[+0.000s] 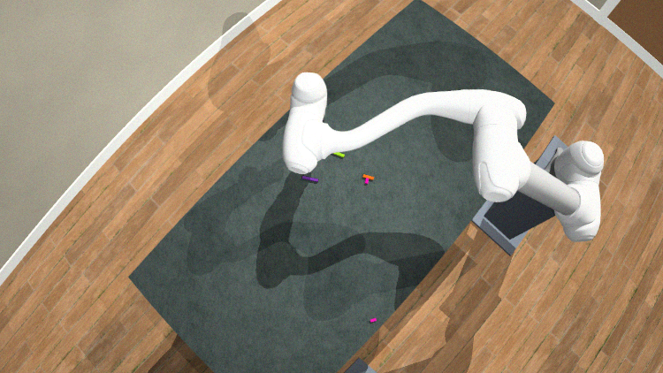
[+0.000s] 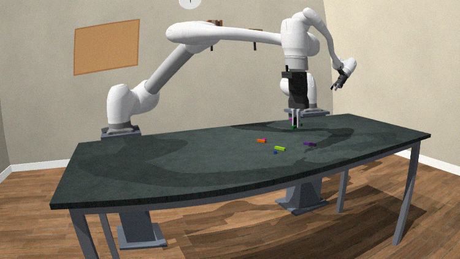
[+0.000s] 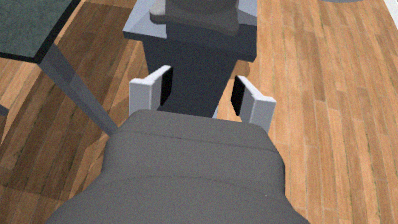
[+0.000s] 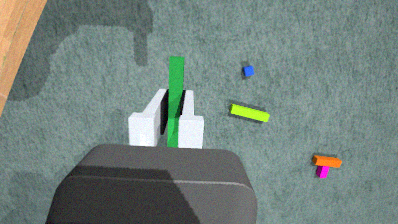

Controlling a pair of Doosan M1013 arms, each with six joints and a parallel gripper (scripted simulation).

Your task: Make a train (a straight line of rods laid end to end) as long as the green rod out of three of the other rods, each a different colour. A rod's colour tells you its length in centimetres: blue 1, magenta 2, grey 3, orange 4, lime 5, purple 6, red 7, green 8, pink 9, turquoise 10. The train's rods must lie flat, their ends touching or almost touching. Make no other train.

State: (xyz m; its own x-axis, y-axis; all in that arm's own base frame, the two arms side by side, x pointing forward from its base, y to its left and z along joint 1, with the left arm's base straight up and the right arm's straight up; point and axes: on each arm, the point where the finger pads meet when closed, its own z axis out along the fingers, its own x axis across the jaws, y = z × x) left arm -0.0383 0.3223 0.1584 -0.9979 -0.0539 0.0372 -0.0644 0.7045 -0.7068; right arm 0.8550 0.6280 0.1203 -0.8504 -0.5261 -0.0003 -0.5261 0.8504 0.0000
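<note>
Currently, we have the green rod (image 2: 293, 127) (image 4: 176, 75) pinched between the fingers of the right gripper (image 2: 296, 126) (image 4: 175, 103), apart from the lime rod (image 1: 339, 155) (image 2: 279, 148) (image 4: 250, 113). Its long axis runs lengthwise between the pads and steeply across the lime rod's, so laying the two parallel would call for a marked wrist turn.

Around the lime rod, the blue rod (image 2: 275, 152) (image 4: 248, 71) sits near one side; toward the other lies the orange rod (image 1: 368, 177) (image 2: 260, 140) (image 4: 327, 161), with a magenta rod (image 1: 367, 181) (image 2: 264, 139) (image 4: 323, 172) against or almost against it. The purple rod (image 1: 309, 178) (image 2: 310, 143) is apart from the lime one; the other magenta rod (image 1: 373, 320) (image 2: 291, 119) lies farthest from it.

We judge blue, magenta and lime the right three, and no train stands yet. Next we would set the green down away from the lime. Our right arm is nearer; the left gripper (image 2: 333, 87) (image 3: 202, 84) hangs wide and empty, well apart from the lime.
</note>
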